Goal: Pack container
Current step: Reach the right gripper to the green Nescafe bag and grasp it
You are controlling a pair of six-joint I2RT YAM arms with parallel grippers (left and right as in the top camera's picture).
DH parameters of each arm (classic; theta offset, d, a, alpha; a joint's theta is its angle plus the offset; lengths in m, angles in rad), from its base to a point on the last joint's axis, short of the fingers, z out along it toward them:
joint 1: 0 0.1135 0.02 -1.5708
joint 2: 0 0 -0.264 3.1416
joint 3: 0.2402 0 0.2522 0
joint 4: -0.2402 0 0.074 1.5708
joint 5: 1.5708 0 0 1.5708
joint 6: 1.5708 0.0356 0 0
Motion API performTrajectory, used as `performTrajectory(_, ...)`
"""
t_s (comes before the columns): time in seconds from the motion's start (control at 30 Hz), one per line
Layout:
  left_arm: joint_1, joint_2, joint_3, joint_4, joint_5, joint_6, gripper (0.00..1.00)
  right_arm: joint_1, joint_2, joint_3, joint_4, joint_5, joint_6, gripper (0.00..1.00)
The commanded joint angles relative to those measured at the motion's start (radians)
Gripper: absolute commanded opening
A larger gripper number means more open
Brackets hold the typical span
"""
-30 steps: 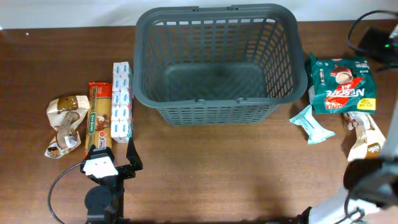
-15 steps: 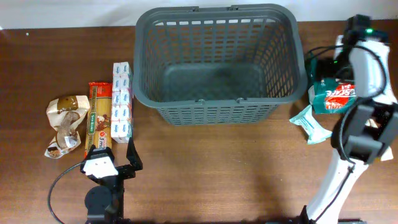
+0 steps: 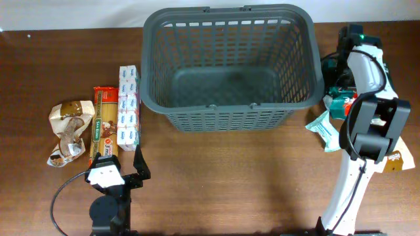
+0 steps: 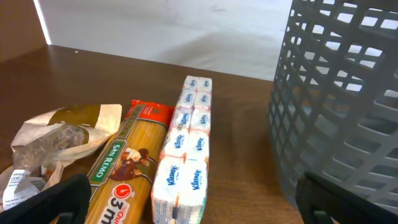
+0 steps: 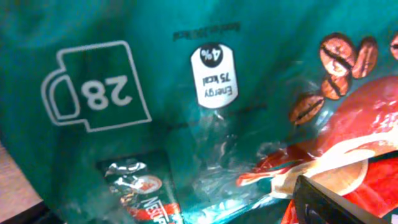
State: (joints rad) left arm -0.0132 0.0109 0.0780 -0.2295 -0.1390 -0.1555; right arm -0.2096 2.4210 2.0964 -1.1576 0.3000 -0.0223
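Note:
The dark grey slotted basket (image 3: 230,65) stands empty at the back centre; its side shows in the left wrist view (image 4: 342,93). My left gripper (image 3: 115,172) is open and empty near the front left, raised over the table (image 4: 186,214), just short of the tissue pack (image 3: 128,107) and the spaghetti packet (image 3: 104,124). My right gripper (image 3: 341,80) is open, right of the basket, pressed close over the green Nescafe bag (image 3: 336,97). That bag fills the right wrist view (image 5: 186,93), with my fingers (image 5: 186,211) apart at either side of it.
A crumpled brown paper bag (image 3: 67,131) lies at the far left. A light teal packet (image 3: 325,128) and a brown-white packet (image 3: 397,157) lie right of the basket, partly under my right arm. The table's back edge runs behind the basket.
My right arm has swung in from the front right and now reaches over the green bag, covering most of it. The left arm and the packets have not moved.

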Motion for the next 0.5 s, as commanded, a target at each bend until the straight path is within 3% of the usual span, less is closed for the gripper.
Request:
performTrajectory(0.0, -0.004, -0.006, -0.005, 0.001, -0.011, -0.008, 0.99, -0.025, 0.069, -0.017, 0.013, 0.026, 0.047, 0.57)
performTrajectory(0.07, -0.004, -0.006, -0.005, 0.001, -0.011, -0.009, 0.99, -0.034, 0.073, -0.018, 0.011, 0.025, 0.075, 0.17)
performTrajectory(0.1, -0.004, -0.006, -0.005, 0.001, -0.011, -0.009, 0.99, -0.04, 0.075, -0.022, 0.01, 0.022, 0.096, 0.04)
performTrajectory(0.47, -0.004, -0.006, -0.005, 0.001, -0.011, -0.008, 0.99, -0.04, 0.061, -0.016, -0.007, -0.03, 0.109, 0.04)
